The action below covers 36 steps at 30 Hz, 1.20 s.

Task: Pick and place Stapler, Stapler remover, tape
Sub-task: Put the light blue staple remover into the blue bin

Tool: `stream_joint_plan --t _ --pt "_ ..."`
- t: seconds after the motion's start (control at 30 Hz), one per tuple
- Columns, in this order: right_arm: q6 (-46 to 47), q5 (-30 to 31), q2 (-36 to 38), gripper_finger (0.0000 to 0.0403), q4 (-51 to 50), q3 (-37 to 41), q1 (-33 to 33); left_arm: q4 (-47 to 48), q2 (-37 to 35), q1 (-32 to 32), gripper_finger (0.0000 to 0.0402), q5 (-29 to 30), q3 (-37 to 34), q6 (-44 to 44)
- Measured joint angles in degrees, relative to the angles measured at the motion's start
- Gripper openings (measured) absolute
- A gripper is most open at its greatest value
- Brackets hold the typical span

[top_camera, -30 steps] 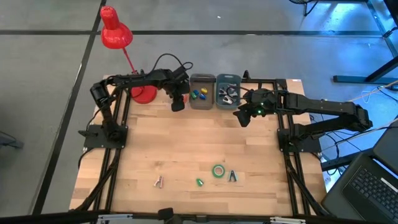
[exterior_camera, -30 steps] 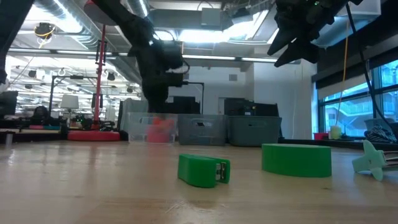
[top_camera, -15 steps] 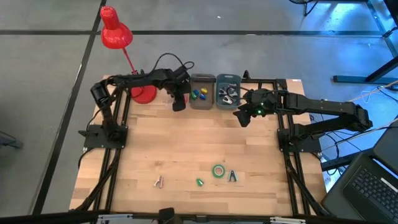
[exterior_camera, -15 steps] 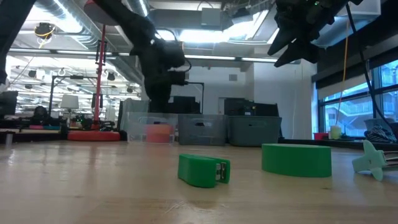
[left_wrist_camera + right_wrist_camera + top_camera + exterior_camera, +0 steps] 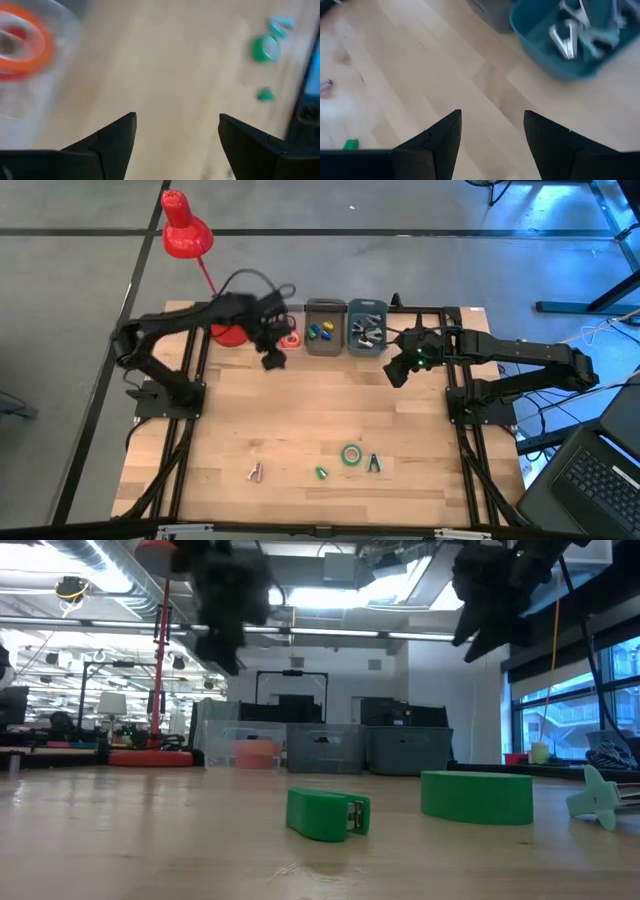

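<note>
A red-orange tape roll point(image 5: 290, 341) lies in a clear bin point(image 5: 60, 95) at the far edge. It also shows in the left wrist view as the tape roll point(image 5: 22, 47). My left gripper point(image 5: 272, 360) hangs open above the table just left of and nearer than that bin, holding nothing. My right gripper point(image 5: 396, 373) hovers open near the teal bin of stapler removers point(image 5: 368, 328). Near the front edge a green tape roll point(image 5: 351, 454), a green stapler point(image 5: 321, 473) and a teal stapler remover point(image 5: 374, 464) lie on the wood.
A grey bin point(image 5: 322, 330) with small blue, green and yellow staplers stands between the clear bin and the teal one. A red desk lamp point(image 5: 185, 235) stands at the far left corner. A small pinkish-grey piece point(image 5: 255, 472) lies near the front left. Bare wood spans the table's middle.
The red-orange tape roll has dropped and settled in the clear bin. My left gripper has drawn away from the bin, up and toward the table's left and near edges, its arm swinging back. My right gripper has shifted slightly toward the right edge.
</note>
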<state>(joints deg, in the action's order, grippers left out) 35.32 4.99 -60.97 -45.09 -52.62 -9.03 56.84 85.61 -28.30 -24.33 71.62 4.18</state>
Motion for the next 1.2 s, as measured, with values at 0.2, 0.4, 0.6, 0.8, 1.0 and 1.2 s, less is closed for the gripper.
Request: stream_joint_plan --t 0.2,0.4,0.6,0.8,1.0,1.2 --pt "12.1 -3.3 0.0 0.0216 -5.8 0.0 5.0 -12.1 -12.8 14.5 0.0267 1.2 -14.6 13.0" --pt "33.6 -8.0 -0.3 0.0216 -2.2 0.0 19.9 -34.9 -21.6 26.4 0.0270 11.3 -27.7 27.6" --pt "52.5 -3.5 -6.5 0.0216 6.7 0.0 35.0 -41.6 -23.1 29.3 0.0267 20.6 -30.1 27.3" --pt "62.9 -1.8 -16.0 0.0216 7.6 0.0 41.5 -45.0 -23.1 26.5 0.0270 23.8 -30.1 22.7" --pt "67.3 -3.6 -23.5 0.0216 13.6 0.0 45.0 -47.1 -23.1 22.1 0.0268 23.8 -30.1 22.6" --pt "68.6 -3.1 -28.8 0.0216 15.4 0.0 46.1 -49.2 -23.1 19.1 0.0269 22.9 -30.1 22.3"
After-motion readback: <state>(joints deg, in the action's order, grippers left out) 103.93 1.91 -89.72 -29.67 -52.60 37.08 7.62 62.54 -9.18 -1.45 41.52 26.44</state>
